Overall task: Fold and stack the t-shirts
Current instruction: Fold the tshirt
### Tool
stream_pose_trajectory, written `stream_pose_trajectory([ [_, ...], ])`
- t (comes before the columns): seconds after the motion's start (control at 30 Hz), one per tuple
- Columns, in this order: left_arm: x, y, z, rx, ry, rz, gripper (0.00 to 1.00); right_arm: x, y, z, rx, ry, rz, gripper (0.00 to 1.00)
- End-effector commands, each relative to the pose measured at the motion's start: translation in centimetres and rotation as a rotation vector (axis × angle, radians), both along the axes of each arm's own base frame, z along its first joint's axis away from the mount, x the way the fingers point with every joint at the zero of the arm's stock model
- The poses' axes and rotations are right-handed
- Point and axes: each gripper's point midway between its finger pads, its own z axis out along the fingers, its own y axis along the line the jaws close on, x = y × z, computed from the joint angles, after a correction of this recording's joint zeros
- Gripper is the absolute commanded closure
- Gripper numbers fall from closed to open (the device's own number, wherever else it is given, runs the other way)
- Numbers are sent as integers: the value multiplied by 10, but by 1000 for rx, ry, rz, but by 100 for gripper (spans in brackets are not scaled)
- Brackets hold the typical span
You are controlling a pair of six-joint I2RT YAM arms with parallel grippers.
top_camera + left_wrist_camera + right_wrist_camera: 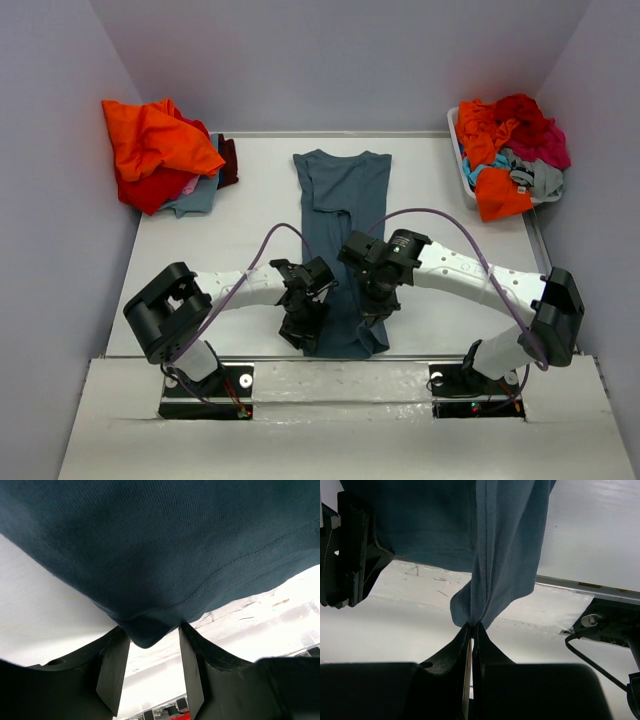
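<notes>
I see a plain slate-blue cloth t-shirt (pixel 340 195), a white tabletop (pixel 200 250), and an orange-and-red heap of crumpled shirts (pixel 150 150).

White table (pixel 200 262), white bin (pixel 459 150) far right

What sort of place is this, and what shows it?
Probably a robot test cell in a lab: plain walls box in a white table, a left arm and right arm are bolted at its near edge, and a slate-blue t-shirt lies near a heap of shirts.
</notes>
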Motion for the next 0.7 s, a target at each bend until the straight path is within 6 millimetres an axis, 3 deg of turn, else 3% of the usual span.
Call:
stream_pose_trajectory([
  [0.0,2,-3,9,-20,-21,-4,45,9,22,4,58,-18,48,93],
  [0.27,0,0,13,-24,-26,20,45,20,54,-8,83,12,145,93],
  [0.47,1,-1,19,-36,-37,34,45,17,66,-22,91,70,191,90],
  [0.5,1,-1,21,-35,-40,36,45,17,66,-24,89,75,191,87],
  [0.63,2,0,24,-33,-51,45,45,18,68,-18,110,54,196,46],
  [0.67,3,0,24,-32,-53,50,45,19,69,-14,123,43,197,41],
])
